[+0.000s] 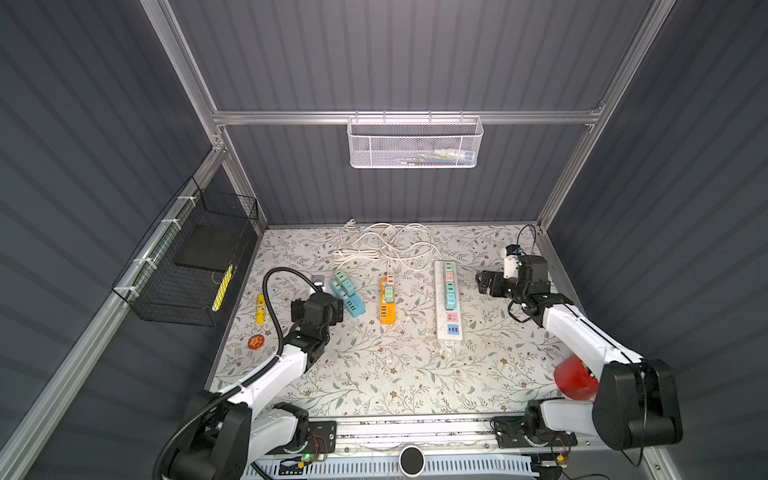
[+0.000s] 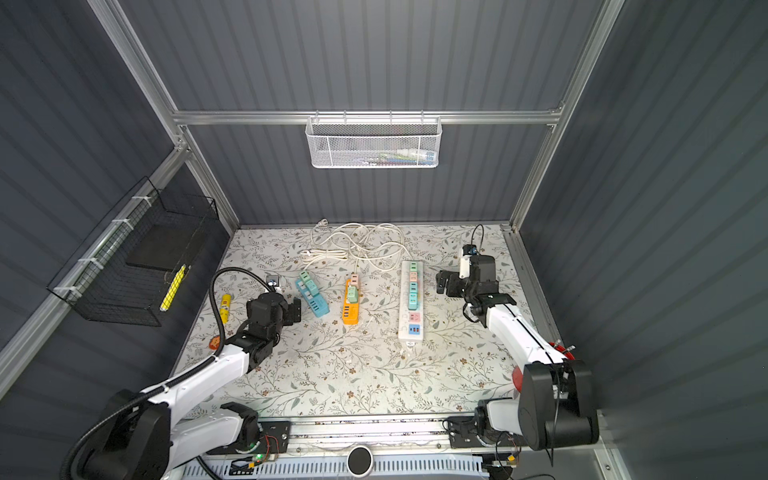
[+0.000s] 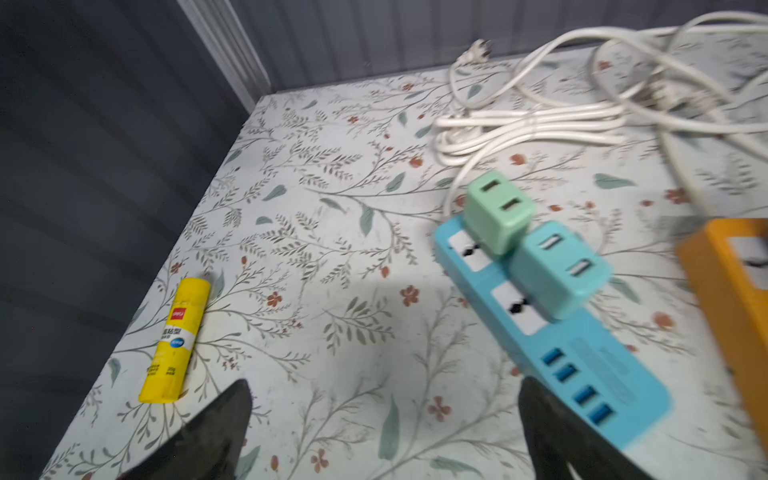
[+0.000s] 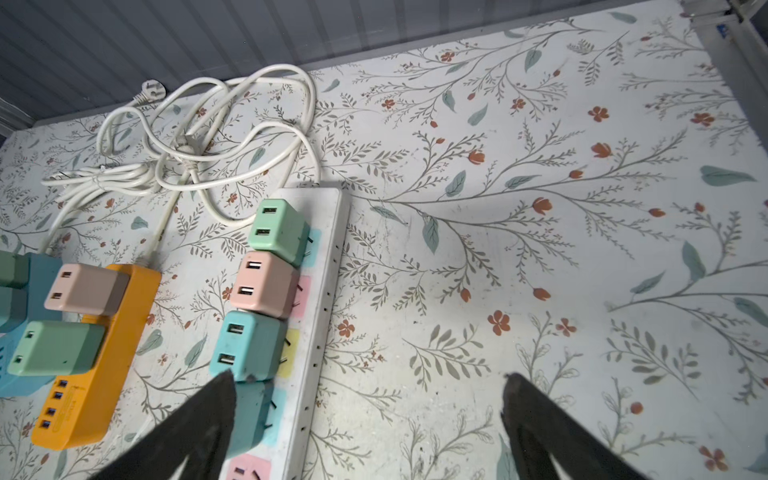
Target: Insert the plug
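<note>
Left wrist view: noted left jaws wide, empty; right jaws likewise. Spotted free socket (image 3: 515,307) on blue strip (image 3: 636,374), white plug (image 3: 478,50) loose by back wall. Advised body grip, prongs squared, straight push.

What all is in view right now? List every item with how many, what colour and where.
White power strip: one, white, table centre-right.
Orange power strip: one, orange, table centre.
Blue power strip: one, blue, centre-left.
Adapter cubes: eight; green, teal, pink; four on the white strip, two on each other strip.
Cords: tangled bundle, white, table back.
Glue stick: one, yellow, left edge.
Round badge: one, orange, front-left edge.
Red roll: one, red, front right.
Mesh basket: one, white, back rail.
Wire basket: one, black, left wall.
Left hand: black, open, beside the blue strip.
Right hand: black, open, beside the white strip.
</note>
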